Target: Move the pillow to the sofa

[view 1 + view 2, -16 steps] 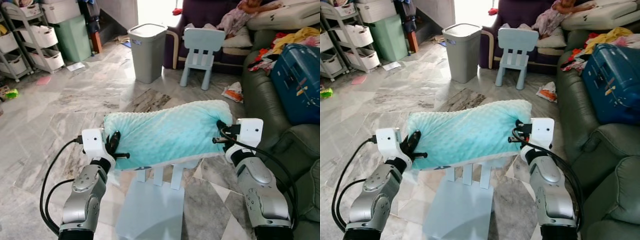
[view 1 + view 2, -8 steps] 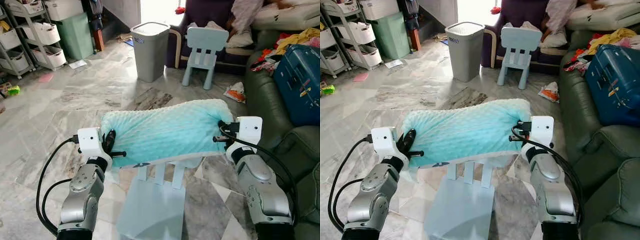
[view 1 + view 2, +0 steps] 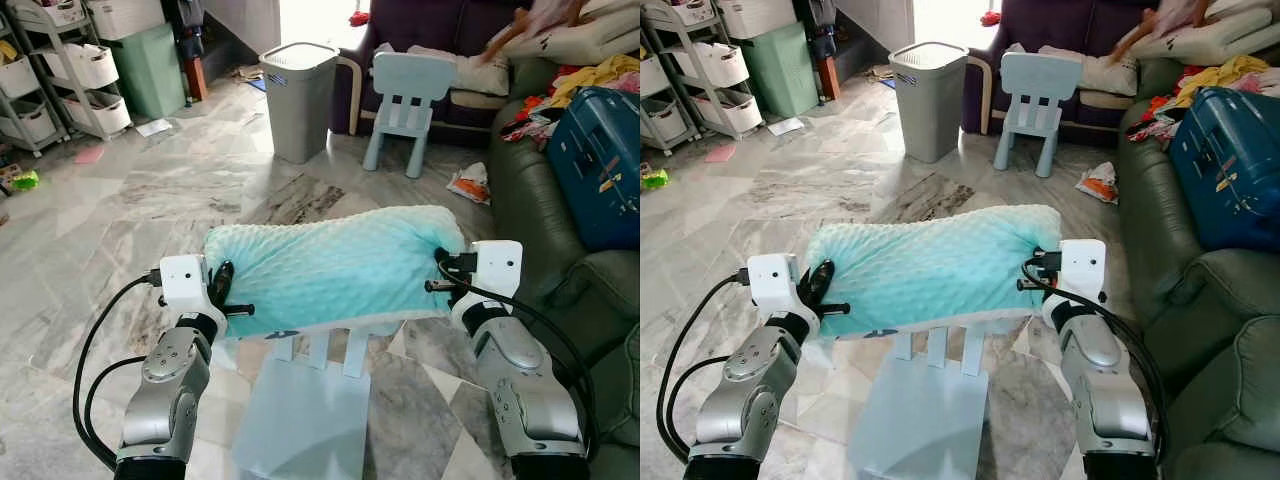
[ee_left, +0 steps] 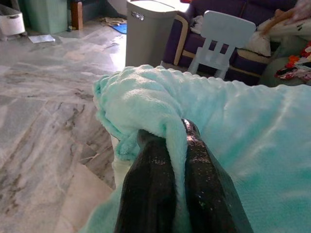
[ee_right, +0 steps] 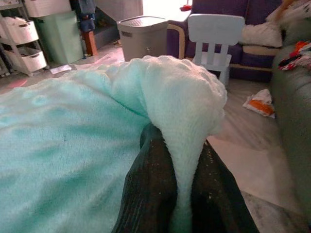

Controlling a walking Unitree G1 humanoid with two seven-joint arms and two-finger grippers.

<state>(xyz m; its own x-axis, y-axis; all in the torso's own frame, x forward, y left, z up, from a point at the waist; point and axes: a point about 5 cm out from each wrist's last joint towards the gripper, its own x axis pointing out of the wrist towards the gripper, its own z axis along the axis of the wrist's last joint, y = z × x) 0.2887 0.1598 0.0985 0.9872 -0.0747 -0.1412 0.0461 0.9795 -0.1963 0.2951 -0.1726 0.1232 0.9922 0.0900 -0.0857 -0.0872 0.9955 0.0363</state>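
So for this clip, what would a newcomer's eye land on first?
The mint-green pillow stretched across the middle, pinched at one end by the left end effector and at the other by the right end effector, above a pale blue child's chair. To the robot's right, a dark green sofa carries a blue suitcase; a grey bin stands ahead on the marble floor.
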